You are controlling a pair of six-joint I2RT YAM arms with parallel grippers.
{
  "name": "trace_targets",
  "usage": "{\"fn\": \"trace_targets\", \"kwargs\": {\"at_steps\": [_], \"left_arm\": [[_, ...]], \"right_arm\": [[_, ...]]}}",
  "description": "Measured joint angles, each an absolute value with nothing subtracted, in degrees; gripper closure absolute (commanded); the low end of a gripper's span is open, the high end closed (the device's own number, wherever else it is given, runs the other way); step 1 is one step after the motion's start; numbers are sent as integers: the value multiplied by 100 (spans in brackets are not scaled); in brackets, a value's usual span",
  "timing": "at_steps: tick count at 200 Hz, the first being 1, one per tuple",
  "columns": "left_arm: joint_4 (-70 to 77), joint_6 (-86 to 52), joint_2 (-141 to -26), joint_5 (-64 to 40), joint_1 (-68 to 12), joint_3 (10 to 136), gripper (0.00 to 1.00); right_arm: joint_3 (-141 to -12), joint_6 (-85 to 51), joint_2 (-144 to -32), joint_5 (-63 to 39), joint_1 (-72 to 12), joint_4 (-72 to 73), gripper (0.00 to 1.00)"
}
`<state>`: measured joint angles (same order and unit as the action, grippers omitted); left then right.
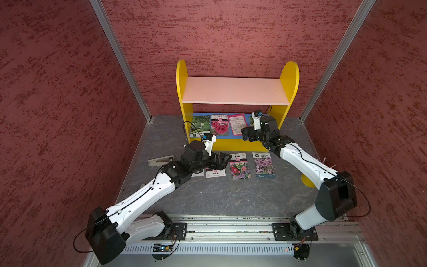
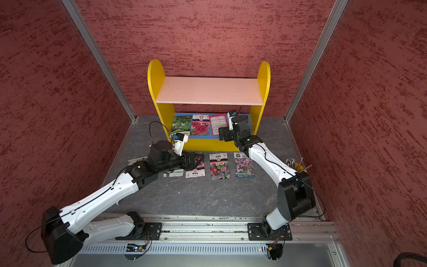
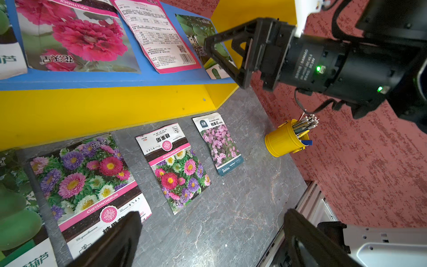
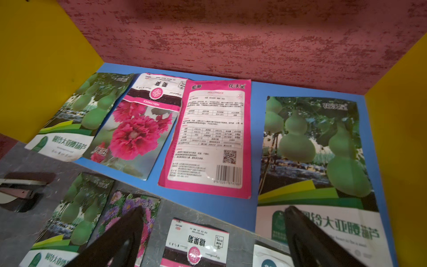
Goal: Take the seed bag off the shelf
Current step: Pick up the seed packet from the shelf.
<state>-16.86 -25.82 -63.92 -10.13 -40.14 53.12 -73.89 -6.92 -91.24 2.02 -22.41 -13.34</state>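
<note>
Four fingers in all, every one spread wide, gripping nothing. On the right gripper (image 1: 245,134), one finger (image 4: 309,238) low over the white foot of the right-hand gourd bag (image 4: 318,148), its partner out over the table (image 1: 231,196). Between them, the near edge of the blue lower board (image 4: 219,207) and the near end of a pink bag (image 4: 208,138) lying back up. No contact visible, and no telling the target between those two. On the left gripper (image 1: 223,160), fingers (image 3: 115,240) hanging above a chrysanthemum bag (image 3: 87,175) on the table, just near of the shelf (image 1: 291,78).

Farther left on the board, a hollyhock bag (image 1: 219,126) and a left-hand gourd bag (image 1: 199,124), edges touching. Four bags on the shelf, then, with a row of others on the table in front.

Likely trouble:
- **Slipping:** flat, slick packets lying tight against the board, so a risk of skidding over the top and catching nothing, or of shoving one deeper toward the far wall.
- **Headroom:** little space under the pale upper board (image 1: 235,90), with danger of knocking the right arm (image 1: 300,159) on it in a steep lift.
- **Side panel:** yellow panel close on the right, same hazard.
- **Cup:** a yellow cup of sticks (image 3: 282,141) beside that arm, easy to tip on the pull-back.
- **Left gripper:** near enough for a bump on a leftward exit.
</note>
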Motion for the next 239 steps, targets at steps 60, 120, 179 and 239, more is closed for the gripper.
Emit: {"fn": "trace_targets", "kwargs": {"at_steps": [60,120,179,239], "left_arm": [[-1975,-2353,-6040,-801,-4014,5290,0],[-2211,-2320,-6049,-692,-4014,5277,0],[-2211,-2320,-6080,-633,-4014,5249,0],[-2209,-2320,-6086,-631,-4012,5227,0]], "right_arm": [[-7732,-495,-9880,327,-1894,-1087,2],[-8219,-311,-10370,580,-1699,-1074,2],[-8246,-298,-10477,676,-1483,-1129,2],[-8152,-301,-10477,569,-1372,-1219,3]]}}
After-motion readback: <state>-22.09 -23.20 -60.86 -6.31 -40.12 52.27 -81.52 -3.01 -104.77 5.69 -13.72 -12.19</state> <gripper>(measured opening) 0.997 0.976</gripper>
